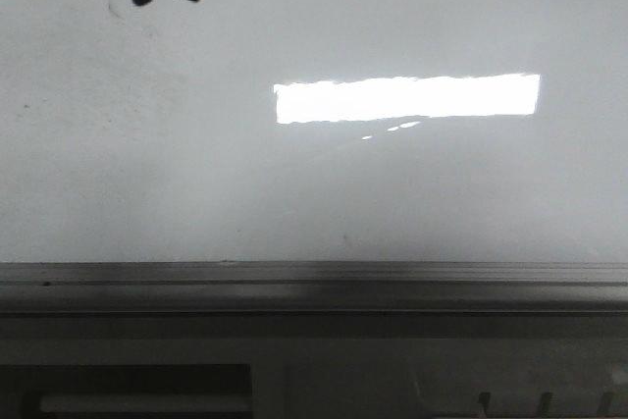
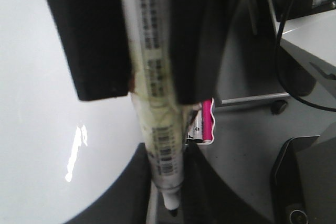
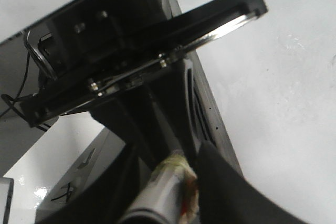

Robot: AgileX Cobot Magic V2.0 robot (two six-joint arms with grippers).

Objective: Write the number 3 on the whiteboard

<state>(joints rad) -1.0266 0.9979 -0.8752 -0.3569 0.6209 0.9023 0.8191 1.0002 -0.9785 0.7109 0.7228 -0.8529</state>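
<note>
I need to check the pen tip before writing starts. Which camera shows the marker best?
The left wrist view: the marker runs full length between the left gripper's fingers, label and dark tip visible. The right wrist view shows only a blurred barrel end. The front view shows the whiteboard, no marker clearly.

Setting: an indoor lab or office workspace. Indicators: a large glossy white-grey whiteboard (image 1: 177, 183) with a grey metal frame rail (image 1: 314, 287), a bright rectangular ceiling-light reflection (image 1: 407, 98), black cables (image 2: 283, 51) and white equipment housing (image 2: 310, 30)

The whiteboard (image 1: 314, 193) lies behind its frame rail (image 1: 314, 287).
</note>
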